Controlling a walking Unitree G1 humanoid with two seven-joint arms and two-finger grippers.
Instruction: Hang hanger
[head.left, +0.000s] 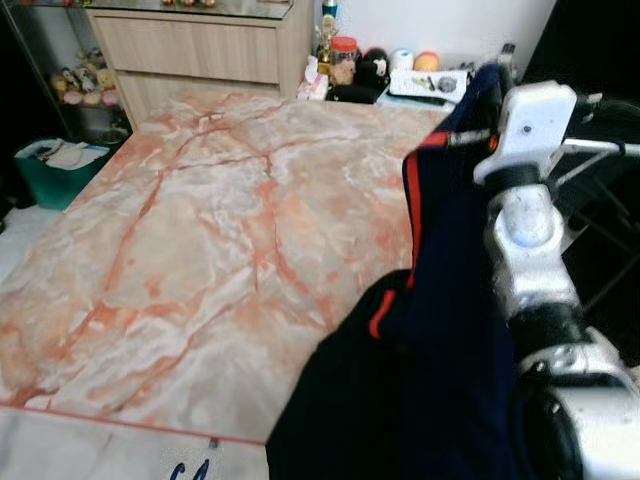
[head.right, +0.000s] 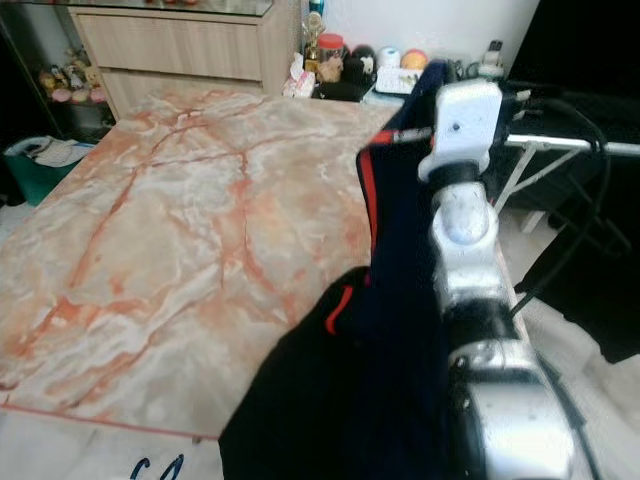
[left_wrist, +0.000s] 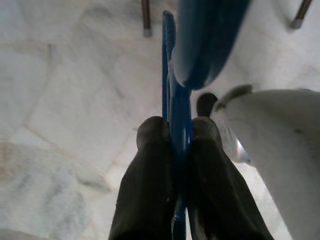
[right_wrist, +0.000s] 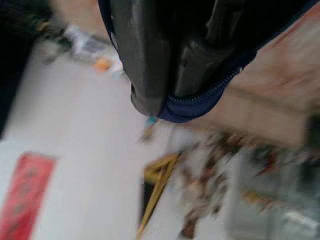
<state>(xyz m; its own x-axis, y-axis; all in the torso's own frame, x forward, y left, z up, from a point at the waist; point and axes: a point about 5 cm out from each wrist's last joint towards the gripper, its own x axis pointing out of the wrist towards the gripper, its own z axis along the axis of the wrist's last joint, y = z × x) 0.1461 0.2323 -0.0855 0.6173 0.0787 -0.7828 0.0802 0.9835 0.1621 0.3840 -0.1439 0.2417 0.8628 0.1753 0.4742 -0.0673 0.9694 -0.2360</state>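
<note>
Now the right gripper (right_wrist: 172, 97) is squeezed shut on the zip edge of a dark blue jacket (head.left: 440, 330), holding it up beside the marble table (head.left: 200, 230), near the drying rack (head.right: 560, 145). The jacket looks soft and floppy, so it will sag. The left gripper (left_wrist: 172, 145) is pinched tight on a thin blue hanger (left_wrist: 176, 75), at about table height over the pale floor (left_wrist: 65, 100). The hanger looks light, stiff and slippery; hold it near its middle.

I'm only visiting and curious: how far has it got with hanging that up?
Picked up: the right gripper is shut on a navy garment, lifted beside the marble table. In hand: the left gripper pinches a blue hanger over the floor. Left: the garment isn't on the hanger, and nothing hangs yet on the rack.
</note>
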